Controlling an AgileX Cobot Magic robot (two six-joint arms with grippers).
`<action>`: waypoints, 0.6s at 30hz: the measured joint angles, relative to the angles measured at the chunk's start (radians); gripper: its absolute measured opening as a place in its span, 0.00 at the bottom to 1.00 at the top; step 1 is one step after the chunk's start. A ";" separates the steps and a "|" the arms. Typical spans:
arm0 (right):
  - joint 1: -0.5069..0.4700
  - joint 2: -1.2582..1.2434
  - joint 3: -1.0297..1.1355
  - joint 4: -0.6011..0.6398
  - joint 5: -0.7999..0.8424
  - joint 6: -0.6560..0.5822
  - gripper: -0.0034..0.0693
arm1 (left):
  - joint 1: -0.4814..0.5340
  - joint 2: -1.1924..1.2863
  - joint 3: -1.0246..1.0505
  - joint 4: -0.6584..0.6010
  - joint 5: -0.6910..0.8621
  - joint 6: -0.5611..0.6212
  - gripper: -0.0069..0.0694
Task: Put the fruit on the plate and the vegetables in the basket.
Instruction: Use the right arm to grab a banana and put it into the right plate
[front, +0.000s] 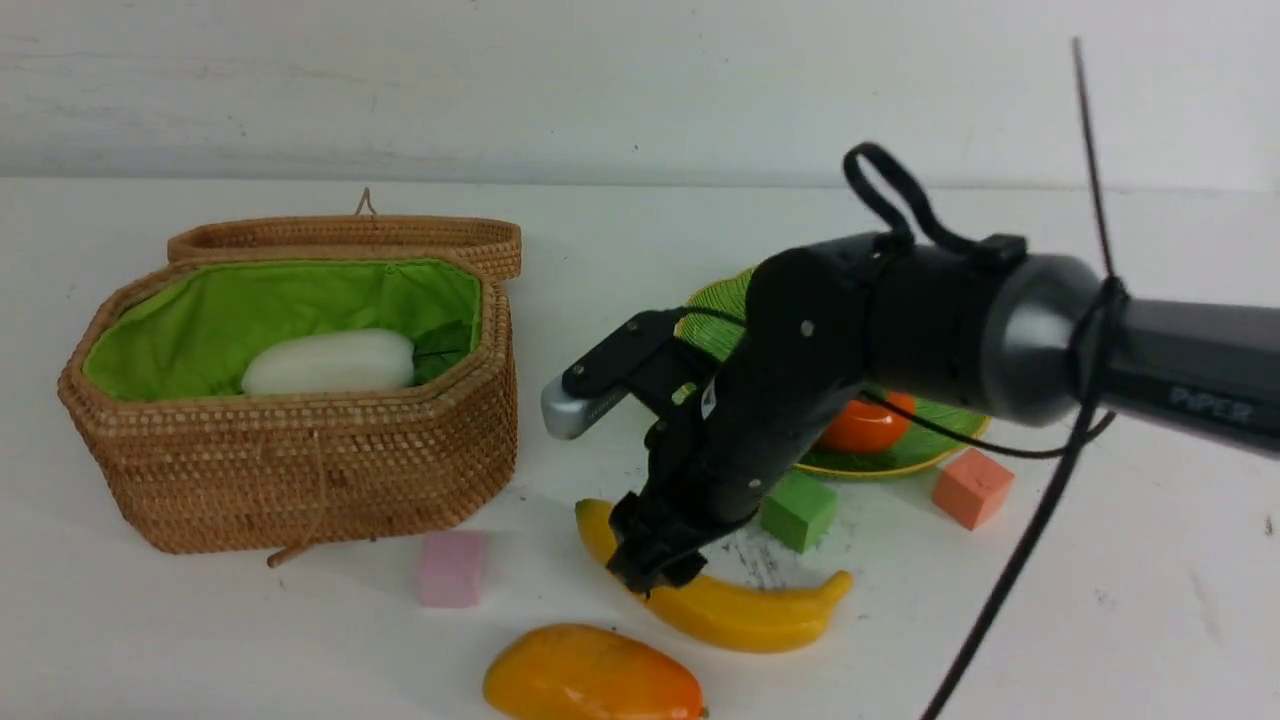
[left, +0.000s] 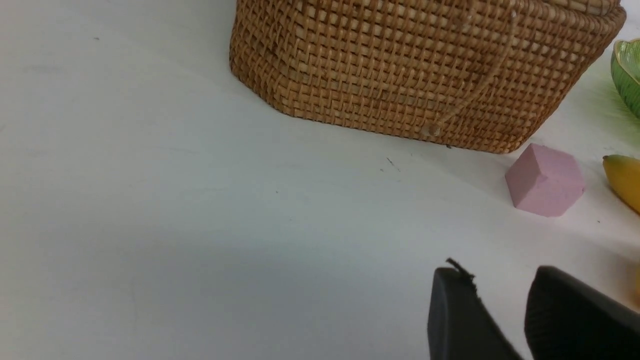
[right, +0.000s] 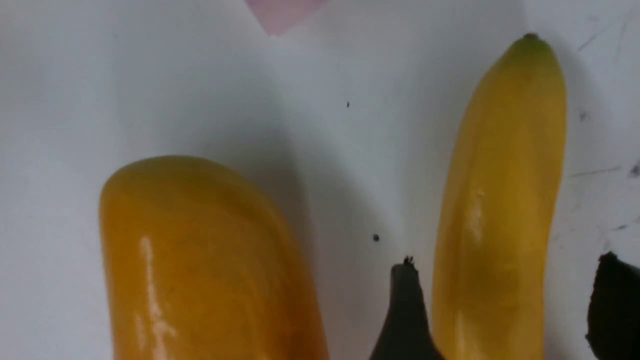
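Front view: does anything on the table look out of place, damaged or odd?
Nothing is spilled or broken. The table is scuffed with dark marks between the banana and the green cube. In both wrist views, the fingers show frayed tips.

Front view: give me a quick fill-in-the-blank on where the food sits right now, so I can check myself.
The right hand has a finger on either side of the ___.
In the basket lies a white ___.
The persimmon sits on the green ___.
The mango lies on the white ___.
Missing words: banana; radish; plate; table.
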 joint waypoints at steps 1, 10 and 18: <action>0.000 0.020 0.000 -0.009 -0.010 0.000 0.69 | 0.000 0.000 0.000 0.000 0.000 0.000 0.36; 0.001 0.087 -0.022 -0.063 -0.002 0.004 0.47 | 0.000 0.000 0.000 0.000 0.000 0.000 0.38; -0.008 0.053 -0.200 -0.044 0.097 0.334 0.48 | 0.000 0.000 0.000 0.000 0.000 0.000 0.38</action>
